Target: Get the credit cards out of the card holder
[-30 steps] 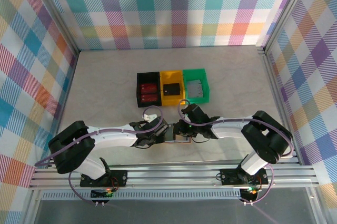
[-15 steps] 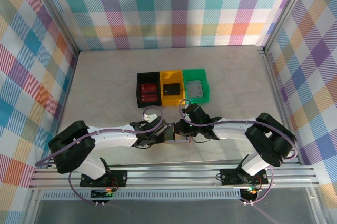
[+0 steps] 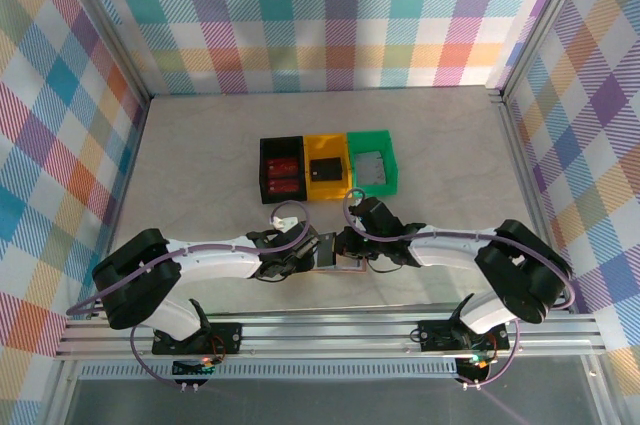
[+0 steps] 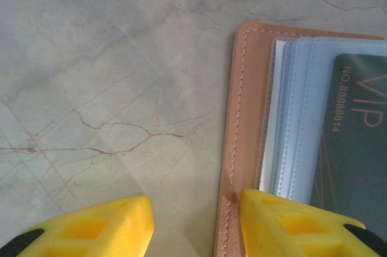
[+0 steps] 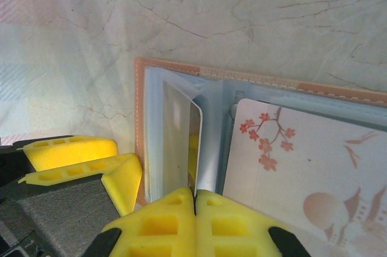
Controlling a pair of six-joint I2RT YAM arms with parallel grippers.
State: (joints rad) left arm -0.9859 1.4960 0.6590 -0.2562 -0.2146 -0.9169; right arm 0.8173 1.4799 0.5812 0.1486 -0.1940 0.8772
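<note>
- The card holder (image 4: 240,118) lies open on the table (image 4: 109,57), between my left gripper (image 4: 193,227) and right gripper (image 5: 195,208).
- A card (image 5: 178,142) juts from its pocket into my right gripper.
- Bins (image 3: 326,139) sit behind.

Tan card holder (image 5: 254,78) lies open; pale card (image 5: 178,142) tilted out of pocket

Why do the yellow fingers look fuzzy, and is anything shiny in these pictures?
Left wrist view: the yellow fingers sit very close to the lens, so they look a bit soft, while the card holder stitching is sharp. Right wrist view: the credit card lifting from its sleeve has a whitish sheen. Top external view: light falls evenly across the table.
</note>
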